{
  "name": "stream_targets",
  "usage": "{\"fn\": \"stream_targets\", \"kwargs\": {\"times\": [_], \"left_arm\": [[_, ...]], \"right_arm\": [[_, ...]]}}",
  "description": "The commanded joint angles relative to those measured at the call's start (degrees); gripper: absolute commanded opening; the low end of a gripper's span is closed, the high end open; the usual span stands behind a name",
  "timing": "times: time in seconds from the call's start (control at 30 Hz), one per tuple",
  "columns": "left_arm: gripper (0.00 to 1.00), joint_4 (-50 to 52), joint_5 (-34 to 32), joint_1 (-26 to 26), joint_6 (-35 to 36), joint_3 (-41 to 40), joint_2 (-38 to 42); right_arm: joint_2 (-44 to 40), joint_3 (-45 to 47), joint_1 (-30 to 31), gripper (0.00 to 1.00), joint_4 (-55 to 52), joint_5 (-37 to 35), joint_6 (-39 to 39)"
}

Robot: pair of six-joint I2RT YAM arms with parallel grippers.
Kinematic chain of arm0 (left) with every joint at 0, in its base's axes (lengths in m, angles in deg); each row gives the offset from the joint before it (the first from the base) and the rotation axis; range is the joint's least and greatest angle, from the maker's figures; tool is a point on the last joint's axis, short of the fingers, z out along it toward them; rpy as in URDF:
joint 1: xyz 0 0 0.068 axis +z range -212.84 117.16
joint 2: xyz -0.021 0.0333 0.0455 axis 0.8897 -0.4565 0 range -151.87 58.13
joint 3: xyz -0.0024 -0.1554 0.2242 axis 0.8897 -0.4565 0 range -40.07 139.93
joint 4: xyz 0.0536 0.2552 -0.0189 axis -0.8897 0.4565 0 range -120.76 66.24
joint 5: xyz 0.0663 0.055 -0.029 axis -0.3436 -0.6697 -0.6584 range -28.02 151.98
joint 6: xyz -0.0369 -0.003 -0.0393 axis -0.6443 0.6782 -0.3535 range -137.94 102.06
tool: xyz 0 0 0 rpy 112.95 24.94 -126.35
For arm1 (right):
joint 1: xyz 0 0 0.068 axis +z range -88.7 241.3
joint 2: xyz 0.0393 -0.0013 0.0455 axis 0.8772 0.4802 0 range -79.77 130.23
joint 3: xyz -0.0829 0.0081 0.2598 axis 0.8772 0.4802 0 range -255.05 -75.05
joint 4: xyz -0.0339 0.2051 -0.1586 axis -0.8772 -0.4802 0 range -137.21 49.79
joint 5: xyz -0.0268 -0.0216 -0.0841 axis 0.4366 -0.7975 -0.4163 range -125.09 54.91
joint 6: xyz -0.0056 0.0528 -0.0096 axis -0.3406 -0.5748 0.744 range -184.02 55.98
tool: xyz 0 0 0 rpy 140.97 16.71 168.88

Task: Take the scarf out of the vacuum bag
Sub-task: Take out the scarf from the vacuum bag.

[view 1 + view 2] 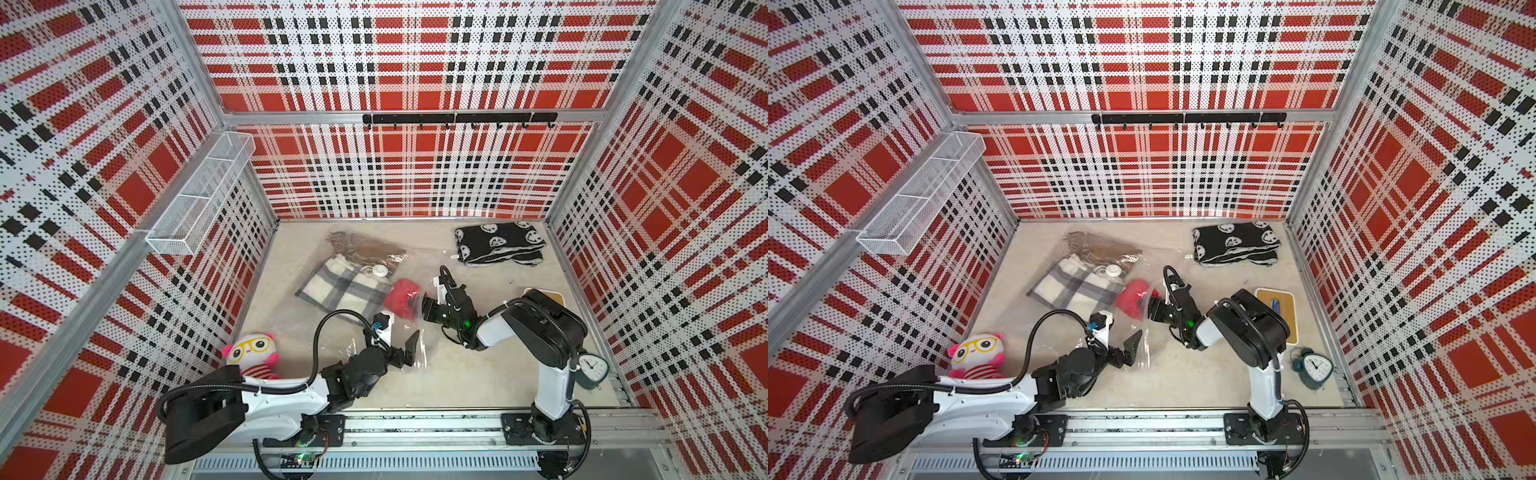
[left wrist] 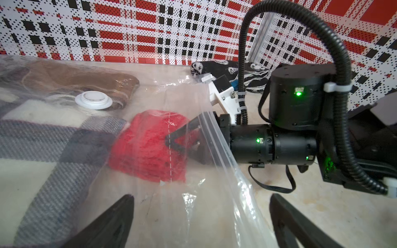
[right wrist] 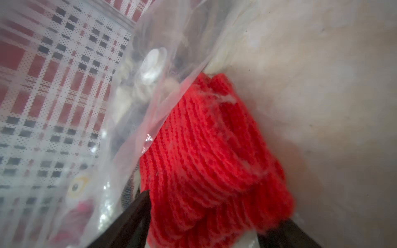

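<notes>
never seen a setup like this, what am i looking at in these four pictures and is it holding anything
These are two robot arms at a table, each ending in a two-finger gripper. Two pictures look down on the whole scene; the other two come from cameras on the wrists. On the table lies a clear vacuum bag holding a plaid scarf, a brown scarf and a red scarf. Outside it lie a black-and-white scarf, a plush toy and a clock. The right gripper is inside the bag's mouth, closing on the red scarf. The left gripper is open, holding nothing, at the bag's edge.
</notes>
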Motion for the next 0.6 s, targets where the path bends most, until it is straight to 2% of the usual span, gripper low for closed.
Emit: {"fn": "stream_targets", "kwargs": {"times": [0.0, 0.1, 0.17, 0.27, 0.33, 0.37, 0.57], "left_arm": [[0.99, -1.1, 0.6, 0.1, -0.2, 0.9, -1.6], [0.99, -1.6, 0.2, 0.0, -0.2, 1.4, -3.6], [0.99, -2.1, 0.0, 0.2, -0.2, 1.4, -4.4], [0.99, -2.7, -0.1, 0.3, -0.2, 1.3, -4.7], [0.99, -3.1, 0.1, 0.4, -0.2, 1.4, -4.7], [0.99, -3.1, 0.3, 0.5, -0.2, 1.4, -4.7], [1.00, -3.0, 0.7, 0.5, 0.0, 2.0, -4.5]], "right_arm": [[3.3, -2.1, 0.7, 0.73, -1.3, -1.7, -0.7], [5.2, -2.5, 0.6, 0.65, 0.6, -2.0, -0.9], [5.5, -2.5, 0.6, 0.54, 0.9, -2.6, -0.4], [5.1, -2.2, 0.6, 0.31, 1.3, -2.8, 0.7], [4.5, -1.5, 0.2, 0.12, 1.8, -2.7, 1.5], [4.3, -1.2, 0.0, 0.07, 2.0, -2.2, 1.8], [1.6, 2.6, -3.0, 0.03, 3.2, 0.3, 3.8]]}}
